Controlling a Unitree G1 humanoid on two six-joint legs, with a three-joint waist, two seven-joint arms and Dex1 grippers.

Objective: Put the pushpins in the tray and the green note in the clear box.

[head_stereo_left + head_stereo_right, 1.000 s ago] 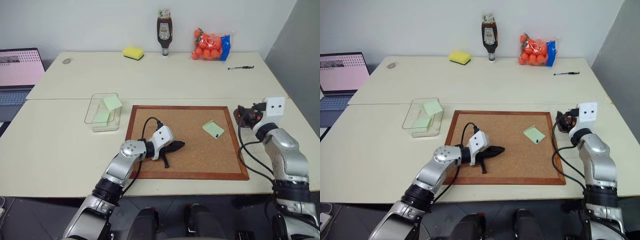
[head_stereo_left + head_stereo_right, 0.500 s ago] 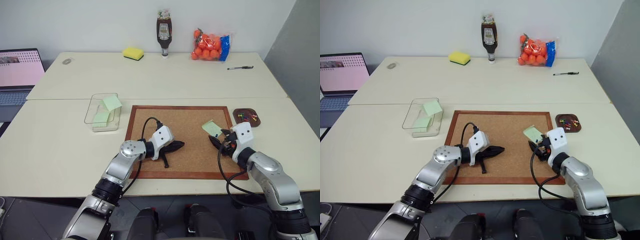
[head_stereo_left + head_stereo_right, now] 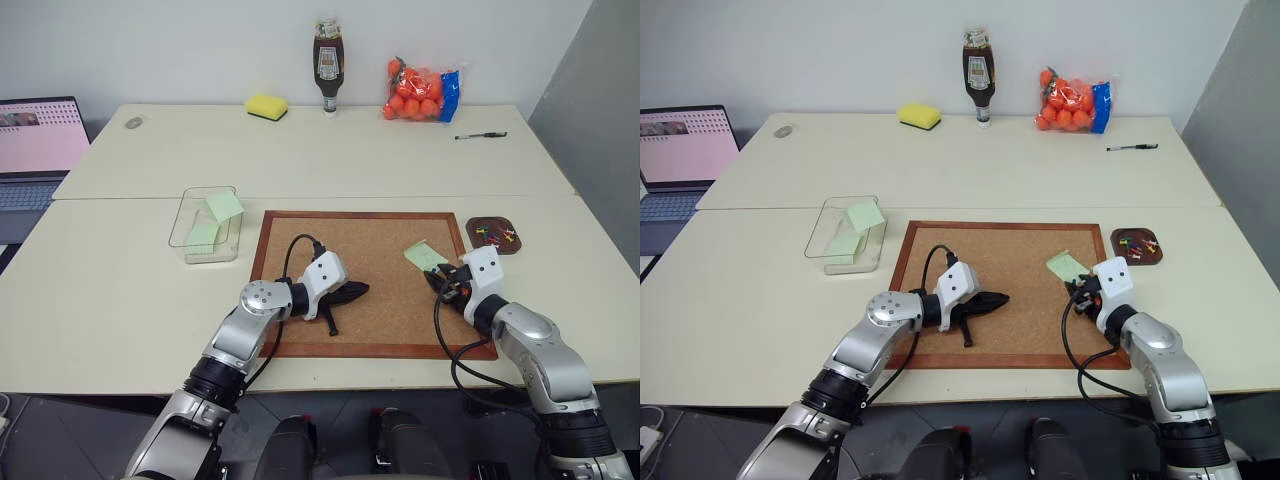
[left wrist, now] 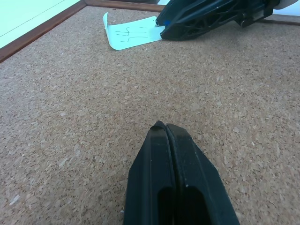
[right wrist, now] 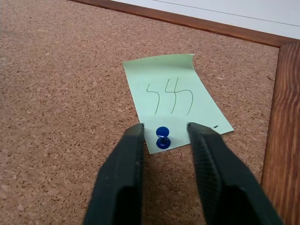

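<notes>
Blue pushpin (image 5: 162, 137) between right hand's (image 5: 163, 140) parted fingers, untouched, pinning green note (image 5: 176, 100) to cork board (image 3: 370, 262), left hand (image 4: 166, 129) shut empty, tray (image 3: 493, 234) at two o'clock

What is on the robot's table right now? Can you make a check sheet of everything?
Surface: pale table bearing a wood-framed cork board.
Job's things: green note pinned to the board by a blue pushpin; tray holds several pushpins; clear box already holds two green notes.
Clutter: sponge, sauce bottle, bag of oranges, pen.
Grippers: left gripper shut, resting on the cork; right gripper open, fingers either side of the blue pushpin.
Cables: black cable looped at the left wrist.
Surroundings: laptop at the left, pale wall behind.
</notes>
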